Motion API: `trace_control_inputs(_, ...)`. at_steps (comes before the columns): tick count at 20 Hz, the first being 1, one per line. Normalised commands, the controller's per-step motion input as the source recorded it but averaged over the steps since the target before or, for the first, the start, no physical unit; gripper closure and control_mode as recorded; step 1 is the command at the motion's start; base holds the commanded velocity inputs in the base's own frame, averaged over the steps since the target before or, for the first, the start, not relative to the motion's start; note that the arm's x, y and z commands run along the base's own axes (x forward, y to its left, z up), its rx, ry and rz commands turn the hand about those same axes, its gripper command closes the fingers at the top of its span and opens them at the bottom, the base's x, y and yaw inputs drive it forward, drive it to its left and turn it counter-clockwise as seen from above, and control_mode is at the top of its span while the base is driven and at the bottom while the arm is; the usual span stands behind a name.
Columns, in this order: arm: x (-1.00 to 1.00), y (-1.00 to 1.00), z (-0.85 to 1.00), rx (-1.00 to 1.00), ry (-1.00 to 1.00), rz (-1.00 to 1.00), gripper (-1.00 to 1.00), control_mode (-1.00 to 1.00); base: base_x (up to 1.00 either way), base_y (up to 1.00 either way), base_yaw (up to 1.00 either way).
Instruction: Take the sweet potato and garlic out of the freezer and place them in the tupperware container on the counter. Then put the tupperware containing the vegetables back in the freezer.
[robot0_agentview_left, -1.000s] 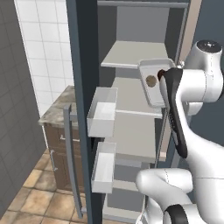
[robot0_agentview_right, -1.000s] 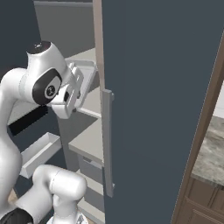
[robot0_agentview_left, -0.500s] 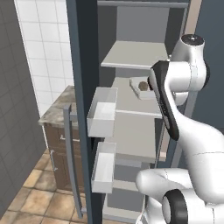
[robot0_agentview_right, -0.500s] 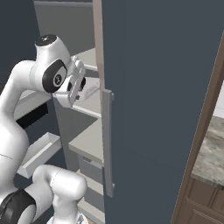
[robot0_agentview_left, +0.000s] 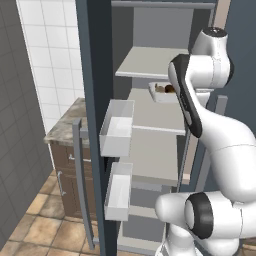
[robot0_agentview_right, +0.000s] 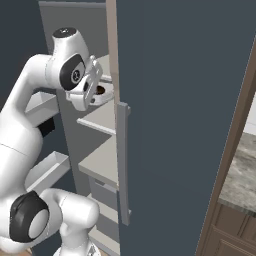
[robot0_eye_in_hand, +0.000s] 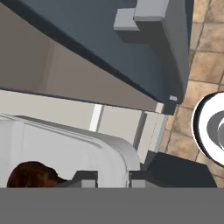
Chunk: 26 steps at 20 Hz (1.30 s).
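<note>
a: where's the tupperware container (robot0_agentview_left: 161, 93) now?

b: held in the air above a light grey freezer (robot0_agentview_left: 95, 60) shelf (robot0_agentview_left: 159, 112), up near the middle, with the sweet potato (robot0_agentview_left: 170, 89) lying in it as a dark reddish-brown lump. a paler lump beside it looks like the garlic (robot0_agentview_left: 159, 90), though it's too small to be sure.

a: and the fingers (robot0_eye_in_hand: 113, 179)?

b: drawn narrow, pinching the tray's rounded rim at one corner, as the hand view shows. holding by the rim likely keeps the tray level so the vegetables don't roll out.

a: so the task is nearly through?

b: i'd judge so; the tray is still held above the shelf, and what's left is to set it down, let go and back out.

a: the room?

b: the freezer door (robot0_agentview_right: 180, 100) stands open with white door bins (robot0_agentview_left: 118, 126) and a long grey bar handle (robot0_agentview_right: 123, 160). a speckled stone bench (robot0_agentview_left: 67, 124) over brown cabinets sits left, white wall tiles (robot0_agentview_left: 47, 45) behind, tan floor tiles (robot0_agentview_left: 37, 222) below.
</note>
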Motion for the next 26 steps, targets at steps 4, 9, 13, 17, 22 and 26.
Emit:
trace_control_inputs(4,-0.07,0.18,0.00,0.00,-0.08,0.00,1.00,-1.00,0.00,0.00,0.00)
trace_control_inputs(9,-0.36,0.15,0.00,0.00,-0.09,0.00,1.00,-1.00,0.00,0.00,0.00)
trace_control_inputs(13,-0.31,0.04,0.23,0.00,-0.09,0.00,1.00,-1.00,0.00,0.00,0.00)
trace_control_inputs(17,-0.08,0.00,0.39,0.00,-0.07,0.00,1.00,-1.00,0.00,0.00,0.00)
trace_control_inputs(22,0.04,0.00,0.34,0.00,-0.10,0.00,1.00,-1.00,0.00,0.00,0.00)
trace_control_inputs(26,0.07,0.05,0.20,0.00,-0.06,0.00,1.00,-1.00,0.00,0.00,0.00)
